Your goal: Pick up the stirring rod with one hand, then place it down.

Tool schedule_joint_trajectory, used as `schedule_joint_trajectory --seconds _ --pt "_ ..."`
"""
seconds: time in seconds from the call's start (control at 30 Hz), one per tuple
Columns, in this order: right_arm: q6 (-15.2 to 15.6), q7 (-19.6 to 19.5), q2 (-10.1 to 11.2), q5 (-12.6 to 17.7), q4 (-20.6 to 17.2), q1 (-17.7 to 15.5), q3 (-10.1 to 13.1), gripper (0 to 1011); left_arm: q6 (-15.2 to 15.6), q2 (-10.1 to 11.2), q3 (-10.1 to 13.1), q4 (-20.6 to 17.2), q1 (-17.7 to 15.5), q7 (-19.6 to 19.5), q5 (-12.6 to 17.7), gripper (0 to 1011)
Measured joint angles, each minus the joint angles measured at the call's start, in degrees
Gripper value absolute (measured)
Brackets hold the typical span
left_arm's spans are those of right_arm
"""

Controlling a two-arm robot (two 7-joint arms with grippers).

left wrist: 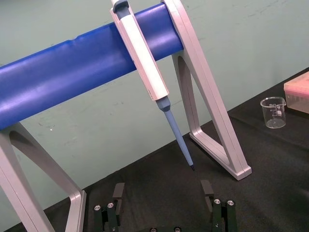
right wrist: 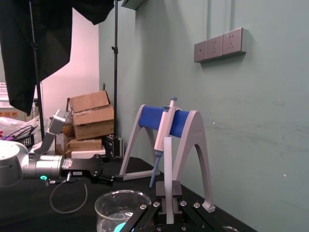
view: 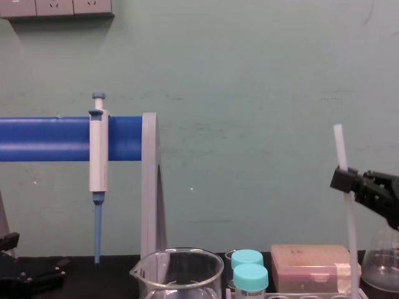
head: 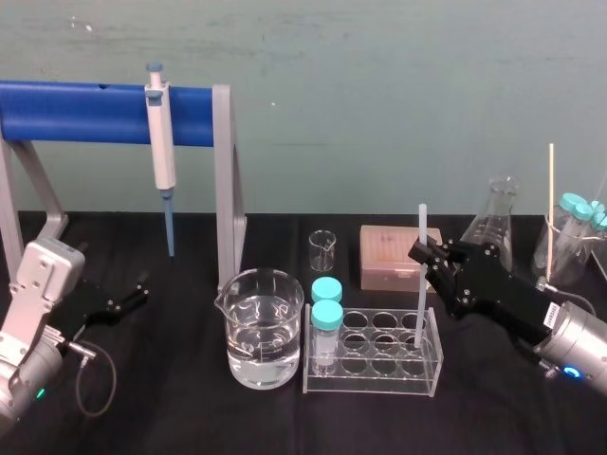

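the left hand point(head: 137, 289) lies low over the black counter point(head: 152, 417) at the far left, its 2 fingers point(left wrist: 118, 192) spread wide apart with nothing between them. beside it a blue-and-white pipette point(head: 161, 152) hangs tip down from the blue bar of a stand point(head: 95, 112). a beaker point(head: 261, 327) of clear liquid sits near the middle, just beside a clear rack point(head: 370, 381) that holds 2 teal-capped tubes point(head: 327, 318) at its left end. the stirring rod point(head: 422, 226) stands at the rack's right end, its long axis close to vertical, upper end pointing straight up and lower end still above the rack. the right hand point(head: 424, 256) reaches in from the right and is closed on the rod a little above its middle. a conical flask point(head: 498, 213) stands behind that arm.
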Motion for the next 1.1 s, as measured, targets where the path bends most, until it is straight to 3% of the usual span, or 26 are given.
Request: schedule_joint_trajectory --seconds 0.4,0.63,1.1 --pt "-2.11 3.04 -1.89 -0.06 5.92 1.85 -1.09 69 0.00 0.00 0.00 0.00 0.00 0.00 0.00 1000" --pt "-2.60 3.39 -2.71 -1.66 9.50 3.02 -1.98 69 0.00 0.00 0.00 0.00 0.00 0.00 0.00 1000" --pt "-2.43 2.93 -3.35 -3.12 11.39 3.58 -2.36 69 0.00 0.00 0.00 0.00 0.00 0.00 0.00 1000"
